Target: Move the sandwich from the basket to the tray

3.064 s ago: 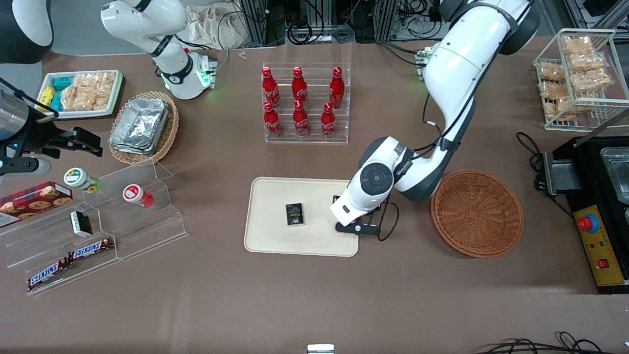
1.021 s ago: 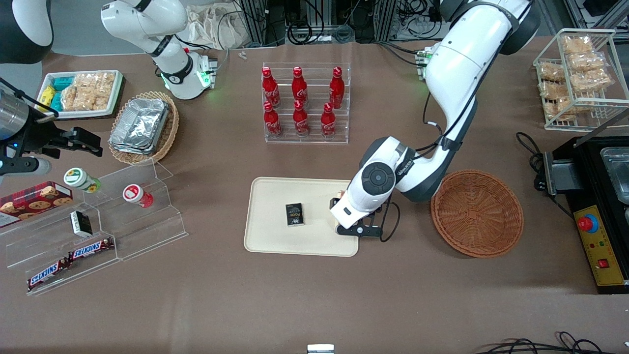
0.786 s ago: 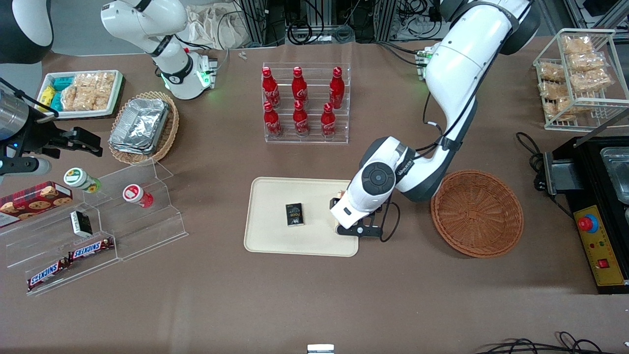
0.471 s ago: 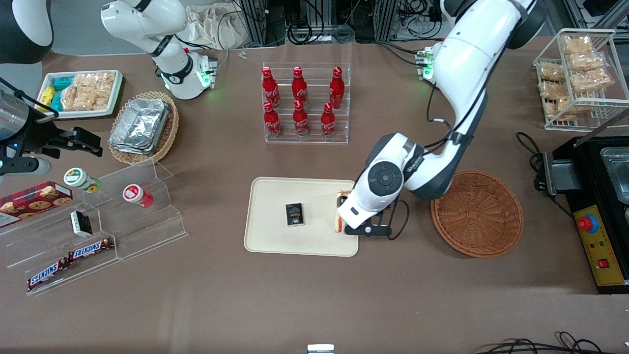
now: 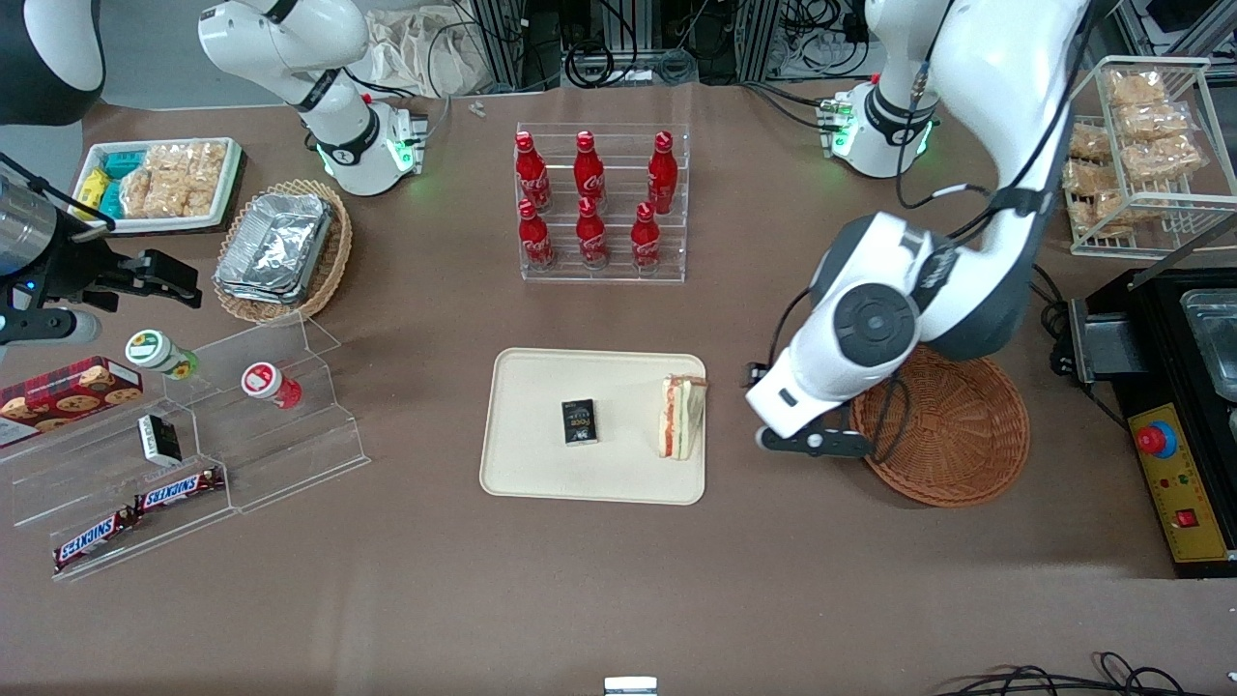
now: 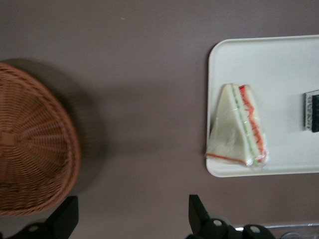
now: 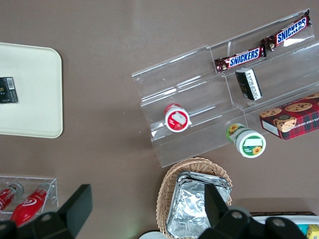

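Raised above bare table between tray [image 5: 541,464] and basket [image 5: 952,425]: gripper [image 6: 132,219], fingers [image 6: 198,213] spread wide, holding nothing, wrist pointing straight down. Open brown tabletop beneath it, tray rim and basket rim both clear of the fingers. Near the tray's middle, a small black packet [image 5: 579,422]. At the tray's edge nearest the basket, just inside the rim: sandwich [image 5: 680,417], a wrapped pale wedge lying flat, red and green filling stripe showing.

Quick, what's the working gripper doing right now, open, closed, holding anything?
Gripper: open and empty, up above the bare table between the basket and the tray. The sandwich lies on the tray.
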### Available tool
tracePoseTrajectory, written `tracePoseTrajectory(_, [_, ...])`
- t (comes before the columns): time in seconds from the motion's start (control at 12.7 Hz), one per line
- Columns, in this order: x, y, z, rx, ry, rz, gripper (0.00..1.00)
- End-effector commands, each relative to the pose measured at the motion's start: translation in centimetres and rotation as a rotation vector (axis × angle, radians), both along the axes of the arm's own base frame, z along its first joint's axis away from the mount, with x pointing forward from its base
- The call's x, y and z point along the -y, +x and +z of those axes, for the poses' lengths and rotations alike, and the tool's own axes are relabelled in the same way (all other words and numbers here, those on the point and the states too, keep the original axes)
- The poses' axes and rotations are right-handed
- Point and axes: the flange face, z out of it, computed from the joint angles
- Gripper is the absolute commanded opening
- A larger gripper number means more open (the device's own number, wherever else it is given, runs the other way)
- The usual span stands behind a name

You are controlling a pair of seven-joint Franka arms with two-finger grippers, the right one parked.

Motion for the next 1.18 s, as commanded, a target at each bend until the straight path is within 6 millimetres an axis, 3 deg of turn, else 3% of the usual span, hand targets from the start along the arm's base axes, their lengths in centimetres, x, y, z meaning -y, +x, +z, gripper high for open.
tracePoseTrajectory(0.0, [-5.6, -2.6, 5.1, 0.007, 0.021, -0.031, 0.99])
tracePoseTrajectory(0.39, [-15.4, -3.3, 12.1, 0.004, 0.057, -0.029, 0.99])
tracePoseTrajectory(0.79, [-22.5, -2.5, 15.2, 0.022, 0.102, 0.082, 1.0])
tracePoseTrajectory(1.1, [-24.8, -2.5, 15.9, 0.023, 0.084, 0.043, 1.0])
